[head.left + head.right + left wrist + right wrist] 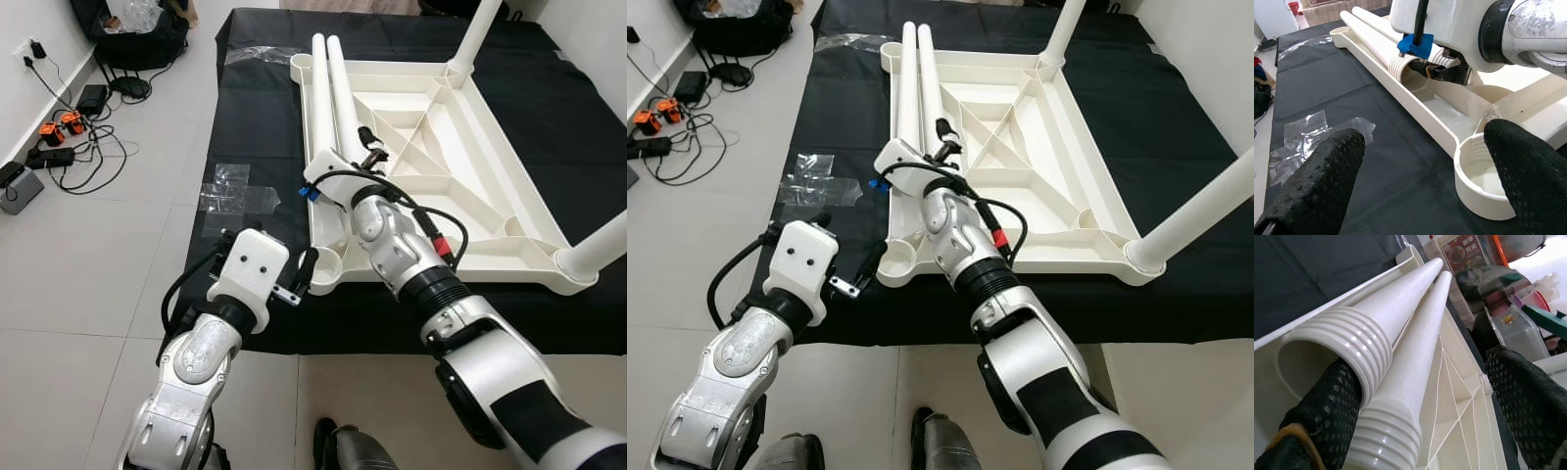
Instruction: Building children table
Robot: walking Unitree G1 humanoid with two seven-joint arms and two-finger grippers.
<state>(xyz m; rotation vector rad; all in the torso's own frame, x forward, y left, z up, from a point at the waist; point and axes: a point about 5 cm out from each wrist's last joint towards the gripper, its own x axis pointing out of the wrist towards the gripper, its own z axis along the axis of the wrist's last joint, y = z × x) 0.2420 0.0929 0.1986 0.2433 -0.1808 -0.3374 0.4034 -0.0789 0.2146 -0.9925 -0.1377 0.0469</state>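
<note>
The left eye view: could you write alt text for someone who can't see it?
An upturned white plastic table top lies on a black mat, with two loose white legs resting along its edge. The robot's right claw reaches over the legs' threaded ends, while its open left claw hovers at the empty corner socket.

Black mat (265, 117) — clear plastic wrap (230, 188) on it; cables (69, 137) on floor.
</note>
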